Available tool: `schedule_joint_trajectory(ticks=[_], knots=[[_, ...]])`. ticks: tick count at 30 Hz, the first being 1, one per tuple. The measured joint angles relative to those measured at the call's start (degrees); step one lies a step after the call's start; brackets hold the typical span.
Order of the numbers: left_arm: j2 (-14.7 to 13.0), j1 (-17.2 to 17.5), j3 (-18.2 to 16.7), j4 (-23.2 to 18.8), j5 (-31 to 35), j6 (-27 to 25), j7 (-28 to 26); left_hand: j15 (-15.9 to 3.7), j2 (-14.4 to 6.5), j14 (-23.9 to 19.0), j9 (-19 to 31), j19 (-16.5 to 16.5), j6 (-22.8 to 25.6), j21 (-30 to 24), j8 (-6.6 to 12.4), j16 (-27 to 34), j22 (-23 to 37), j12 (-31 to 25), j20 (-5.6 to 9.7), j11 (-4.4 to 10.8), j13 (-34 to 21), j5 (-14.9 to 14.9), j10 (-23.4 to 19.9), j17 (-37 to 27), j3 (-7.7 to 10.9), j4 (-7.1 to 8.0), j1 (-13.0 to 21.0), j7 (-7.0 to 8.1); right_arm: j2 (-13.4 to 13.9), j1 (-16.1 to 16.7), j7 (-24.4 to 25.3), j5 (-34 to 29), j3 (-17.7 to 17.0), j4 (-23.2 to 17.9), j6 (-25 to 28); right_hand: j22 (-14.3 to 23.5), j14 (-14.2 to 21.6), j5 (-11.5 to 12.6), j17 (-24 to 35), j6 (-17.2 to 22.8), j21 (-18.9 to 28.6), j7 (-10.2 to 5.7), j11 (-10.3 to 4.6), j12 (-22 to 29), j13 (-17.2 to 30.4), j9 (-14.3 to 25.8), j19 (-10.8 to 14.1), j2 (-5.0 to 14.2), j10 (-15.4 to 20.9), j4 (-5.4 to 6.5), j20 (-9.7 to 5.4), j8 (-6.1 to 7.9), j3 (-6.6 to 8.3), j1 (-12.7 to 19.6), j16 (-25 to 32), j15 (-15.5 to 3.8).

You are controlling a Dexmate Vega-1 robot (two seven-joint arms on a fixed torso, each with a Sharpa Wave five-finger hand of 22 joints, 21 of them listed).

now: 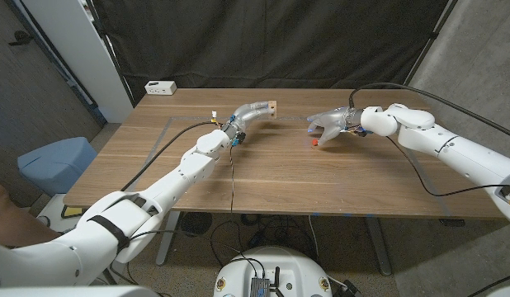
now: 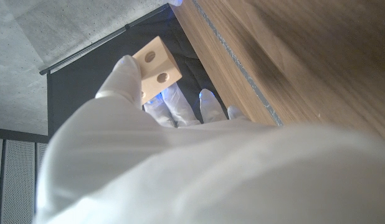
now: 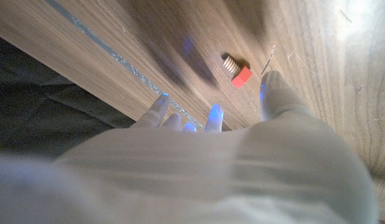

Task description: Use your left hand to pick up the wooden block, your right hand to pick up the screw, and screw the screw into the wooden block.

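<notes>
One wooden block (image 2: pixel 156 66), two holes showing, was held up off the table (image 1: pixel 263 173) by the left hand (image 1: pixel 252 111). One red-headed screw (image 3: pixel 237 70) was left lying on the wood, with the right hand (image 1: pixel 331 125) spread just above it, nothing gripped.

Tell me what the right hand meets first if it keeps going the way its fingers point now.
Most likely the screw: in the right wrist view it lies on the table just ahead of the right hand, fingers spread around it. Depth is unclear, so the fingertips may touch the tabletop first.
</notes>
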State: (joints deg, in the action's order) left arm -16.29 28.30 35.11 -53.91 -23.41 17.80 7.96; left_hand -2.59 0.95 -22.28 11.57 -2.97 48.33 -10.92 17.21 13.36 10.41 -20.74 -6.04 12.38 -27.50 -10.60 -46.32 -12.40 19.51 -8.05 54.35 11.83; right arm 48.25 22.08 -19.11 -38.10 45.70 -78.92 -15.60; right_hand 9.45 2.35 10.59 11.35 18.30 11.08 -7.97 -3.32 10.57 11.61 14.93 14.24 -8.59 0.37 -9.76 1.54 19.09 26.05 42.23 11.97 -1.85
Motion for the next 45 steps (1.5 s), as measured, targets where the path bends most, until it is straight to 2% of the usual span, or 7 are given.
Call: schedule_joint_trajectory(ticks=[7,13,19,25,32,45], knots=[[0.1,-0.1,0.0,0.4,0.1,0.2,0.1,0.00,0.0,0.0,0.0,0.0,0.0,0.0,-0.02,0.0,0.0,0.0,0.00,0.00,-0.1,0.0,0.0,0.0,-0.05,-0.05,0.0,-0.02,-0.3,-0.5,0.2,-0.4,0.7,0.8,-0.2,0.0,-0.2,0.0,0.3,1.4,0.0,1.36,0.69,0.0,0.0,0.6,0.0,0.00,-0.7,0.22,0.00,1.13,0.22,0.0,0.0,0.22],[0.4,-0.4,0.1,1.0,0.1,0.4,0.1,0.00,0.0,0.0,0.0,0.0,0.0,0.0,-0.16,0.0,0.0,0.0,0.00,0.00,-0.3,0.0,0.0,-0.2,-0.06,-0.07,0.0,-0.02,-0.6,-0.9,0.4,-0.8,1.1,1.3,-0.4,0.0,-0.4,0.0,0.3,1.8,0.0,1.74,0.99,0.0,0.0,0.9,0.0,0.02,-1.0,0.21,0.00,1.52,0.21,0.0,0.0,0.35],[0.6,-0.7,0.2,1.4,0.2,0.6,0.2,0.00,0.0,0.0,0.0,0.0,0.0,0.0,-0.23,0.1,0.0,0.1,0.00,-0.01,-0.3,0.0,0.0,-0.3,-0.07,-0.07,0.0,-0.02,-0.8,-1.1,0.6,-1.3,1.5,1.7,-0.5,0.0,-0.5,0.0,0.3,2.5,0.0,2.43,1.15,0.0,0.0,1.4,0.3,0.25,-0.8,0.21,-0.32,2.57,0.21,0.2,0.0,0.53],[0.7,-0.9,0.3,1.7,0.3,0.6,0.2,0.00,0.0,0.0,0.0,0.0,0.0,0.0,-0.16,0.2,0.0,0.1,0.00,-0.01,-0.3,0.1,0.0,-0.3,-0.34,0.03,0.0,0.02,-0.9,-1.2,1.1,-1.7,1.8,2.0,-0.5,0.0,-0.5,0.0,0.3,2.7,0.0,2.24,1.20,0.0,0.0,1.7,0.3,0.46,-0.8,-0.03,-0.32,3.01,0.45,0.5,0.0,0.53],[0.9,-1.1,0.4,1.9,0.4,0.6,0.3,0.00,0.0,0.0,0.0,0.0,0.2,0.0,-0.15,0.2,0.0,0.4,0.00,0.27,-0.3,0.1,-0.3,-0.3,-0.54,-0.04,0.0,0.20,-0.9,-1.2,1.6,-2.1,2.1,2.1,-0.6,0.0,-0.5,0.0,0.5,3.7,0.0,2.64,1.19,0.1,0.0,2.2,0.5,0.47,-0.8,0.21,-0.53,4.04,0.68,1.1,0.0,0.52],[1.0,-1.1,0.5,1.8,0.5,0.6,0.1,0.00,-0.1,0.0,0.0,0.0,0.4,-0.4,-0.13,0.4,0.0,0.5,0.00,0.11,-0.5,0.1,-0.5,-0.3,-0.61,-0.10,0.1,-0.05,-0.8,-0.8,2.6,-2.5,2.3,2.3,-0.9,0.0,-0.3,0.0,0.5,4.9,0.0,2.35,1.19,0.2,0.0,3.0,0.8,0.54,-0.8,0.28,-0.82,5.35,1.09,1.6,0.0,0.30]])
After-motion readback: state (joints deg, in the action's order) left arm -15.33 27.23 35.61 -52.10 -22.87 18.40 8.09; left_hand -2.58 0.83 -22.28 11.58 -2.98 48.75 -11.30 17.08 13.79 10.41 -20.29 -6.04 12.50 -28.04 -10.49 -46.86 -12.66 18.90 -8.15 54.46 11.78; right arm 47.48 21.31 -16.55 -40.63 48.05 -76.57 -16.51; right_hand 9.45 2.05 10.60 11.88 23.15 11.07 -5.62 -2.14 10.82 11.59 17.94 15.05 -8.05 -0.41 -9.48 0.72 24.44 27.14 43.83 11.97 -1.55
